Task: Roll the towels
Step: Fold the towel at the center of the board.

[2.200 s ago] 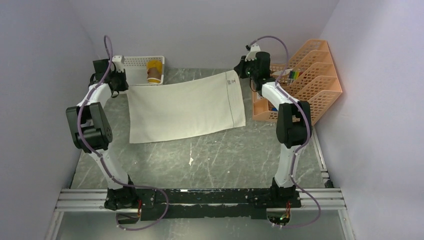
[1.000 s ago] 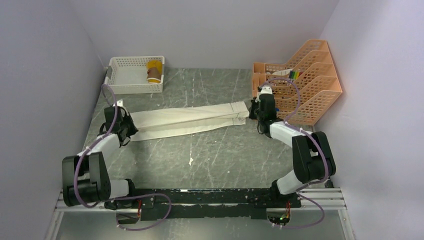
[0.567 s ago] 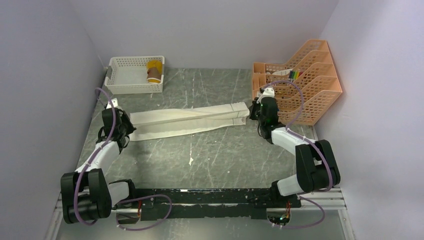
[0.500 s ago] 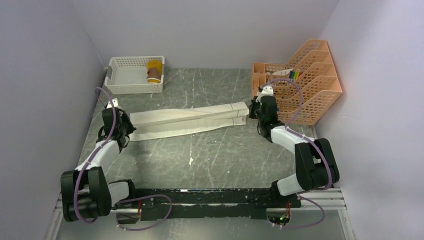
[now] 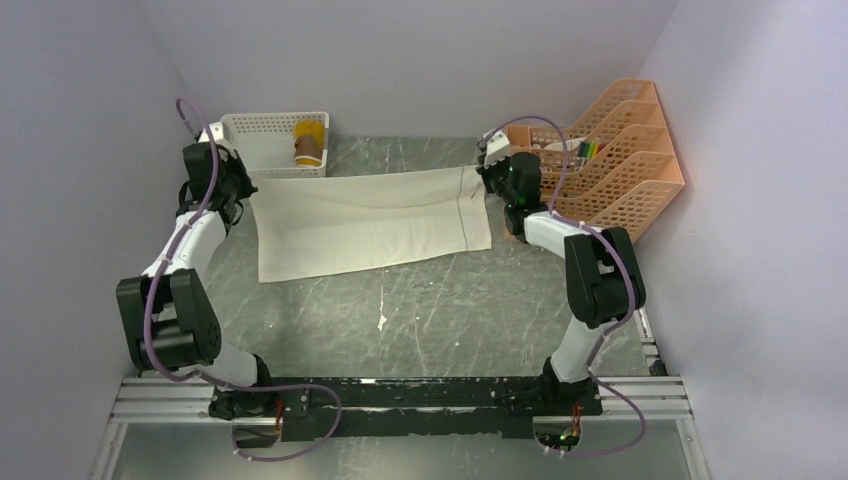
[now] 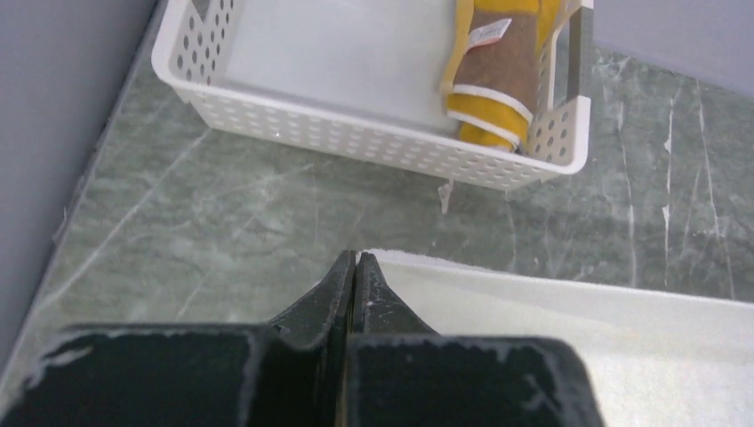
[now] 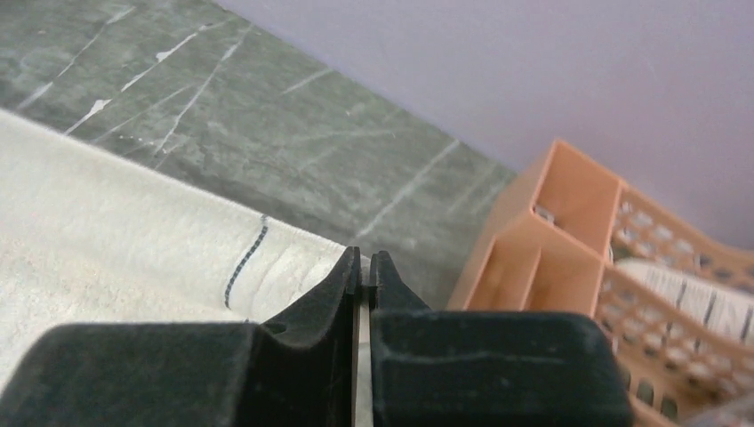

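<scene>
The cream towel [image 5: 370, 222] lies spread wide across the middle of the table, with a thin dark stripe near its right end. My left gripper [image 5: 236, 190] is shut on the towel's far left corner [image 6: 391, 263], its jaws pressed together in the left wrist view [image 6: 354, 258]. My right gripper [image 5: 488, 172] is shut on the far right corner, and the cloth [image 7: 107, 213] runs off to its left in the right wrist view [image 7: 364, 262]. The mustard-yellow and brown towel [image 5: 309, 143] sits rolled in the white basket [image 5: 270, 117], seen close [image 6: 498, 71].
The white lattice basket [image 6: 356, 151] stands just beyond the left gripper, at the back left. An orange mesh file organiser [image 5: 610, 150] stands at the back right, close to the right gripper [image 7: 569, 231]. Purple walls close in the table on three sides.
A second ago the cream towel was a narrow folded strip with both grippers nearer the bases. Both grippers have since moved toward the back wall with its corners, opening it into a wide sheet.
</scene>
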Controlling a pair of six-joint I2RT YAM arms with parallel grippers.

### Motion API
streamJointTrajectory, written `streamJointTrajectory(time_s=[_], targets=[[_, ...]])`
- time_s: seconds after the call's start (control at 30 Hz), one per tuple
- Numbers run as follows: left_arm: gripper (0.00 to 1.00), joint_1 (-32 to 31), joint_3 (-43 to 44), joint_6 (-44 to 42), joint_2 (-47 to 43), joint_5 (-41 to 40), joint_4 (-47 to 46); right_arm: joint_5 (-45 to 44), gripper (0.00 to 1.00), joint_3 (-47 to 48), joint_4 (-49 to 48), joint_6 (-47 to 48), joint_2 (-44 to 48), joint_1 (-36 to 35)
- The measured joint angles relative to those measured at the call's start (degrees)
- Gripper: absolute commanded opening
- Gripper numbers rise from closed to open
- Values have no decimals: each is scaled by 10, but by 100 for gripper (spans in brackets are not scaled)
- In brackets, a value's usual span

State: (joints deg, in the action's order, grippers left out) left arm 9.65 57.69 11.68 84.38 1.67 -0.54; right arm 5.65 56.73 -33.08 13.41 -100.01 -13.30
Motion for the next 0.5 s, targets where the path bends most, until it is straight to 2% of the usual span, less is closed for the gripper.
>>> streamJointTrajectory(time_s=[0.3,0.5], targets=[[7,17,55,-40,77,28,7,152,0,72,-45,131,-86,1],[7,26,56,-49,91,45,7,209,0,57,-93,169,-88,1]])
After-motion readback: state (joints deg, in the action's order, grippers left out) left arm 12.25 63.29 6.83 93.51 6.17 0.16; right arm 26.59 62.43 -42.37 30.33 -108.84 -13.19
